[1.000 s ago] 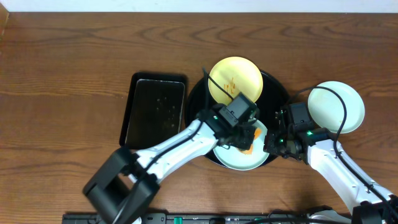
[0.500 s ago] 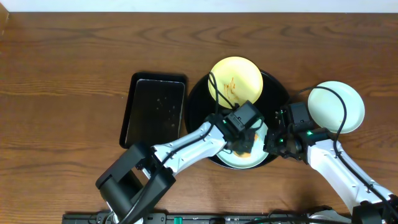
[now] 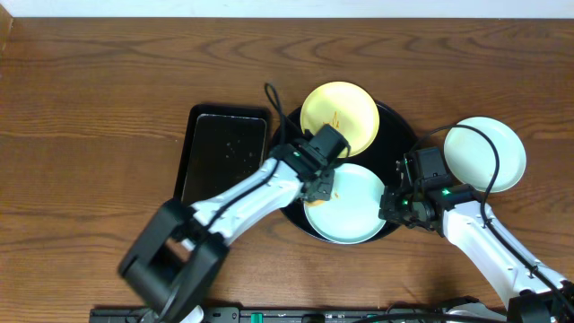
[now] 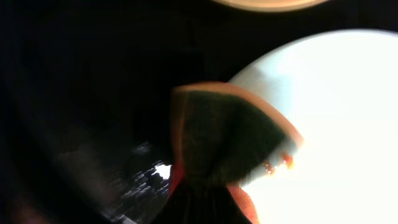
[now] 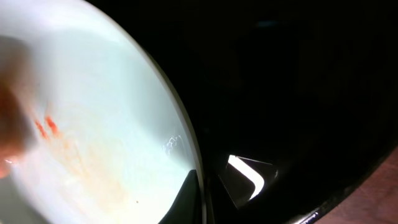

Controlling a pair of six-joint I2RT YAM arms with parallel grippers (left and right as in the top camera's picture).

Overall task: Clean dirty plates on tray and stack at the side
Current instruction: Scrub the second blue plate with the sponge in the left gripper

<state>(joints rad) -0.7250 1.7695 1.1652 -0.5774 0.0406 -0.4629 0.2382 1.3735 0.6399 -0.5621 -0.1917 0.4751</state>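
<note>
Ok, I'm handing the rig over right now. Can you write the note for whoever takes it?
Left gripper: shut on the sponge, at the left edge of the pale blue plate in the round tray.
Right gripper: appears to pinch that plate's right rim, steadying it.
Yellow plate: in the tray, far side, with orange smears.
Third plate: on the tabletop right of the tray; looks clean.
Done: one plate out at the side.
Left: the right wrist view shows faint orange smears on the blue plate. Finish it, wipe the yellow one, stack both on the third.
</note>
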